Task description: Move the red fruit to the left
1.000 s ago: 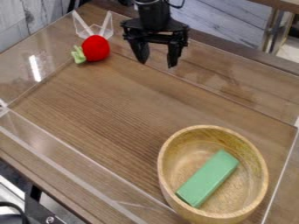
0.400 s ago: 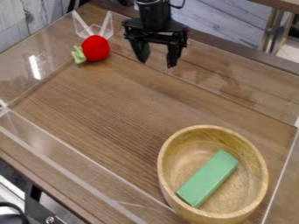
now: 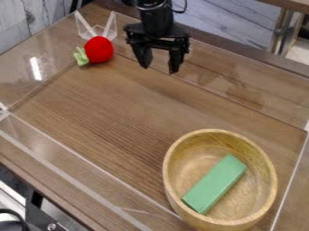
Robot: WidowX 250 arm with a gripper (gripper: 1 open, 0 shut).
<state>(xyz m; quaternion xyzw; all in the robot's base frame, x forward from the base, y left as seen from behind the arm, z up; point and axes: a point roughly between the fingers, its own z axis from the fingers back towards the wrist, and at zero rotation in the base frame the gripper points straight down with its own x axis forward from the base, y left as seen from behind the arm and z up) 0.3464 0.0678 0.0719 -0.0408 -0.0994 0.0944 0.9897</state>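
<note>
Red fruit (image 3: 99, 49) at far-left of wooden surface (image 3: 121, 117), green leafy cap pointing left, sitting just in front of clear plastic bits at back edge. Only one view here, camera, looking down along surface from near end.

Pincer (image 3: 160, 64) black, pointing almost straight down, fingers spread wide, released, nothing between them. Hangs low over wood; can't tell if tips touch it.

Key relation: fruit lies to picture-left of pincer, near but clearly apart, bare wood between. About level w/ pincer front-to-back, maybe slightly further back. No real long axis on fruit, roundish; only cap sticks out sideways on left. Single arm, so no choice of hand.

Judgement: approach step, fruit not yet grasped. Next move prob. a short shift left to put open fingers either side of fruit, then close. Risk: round toy may roll or squirt out if caught off-centre; cap side could snag a finger.

Count:
- red fruit x1
- pincer x1
- bowl (image 3: 179, 180) x1, wooden, near-right corner, well apart from fruit
- green block (image 3: 214, 184) x1, flat, lying inside bowl, leaning toward its right wall
- clear low wall (image 3: 72, 185) round surface edge, x1 enclosure as far as visible
</note>
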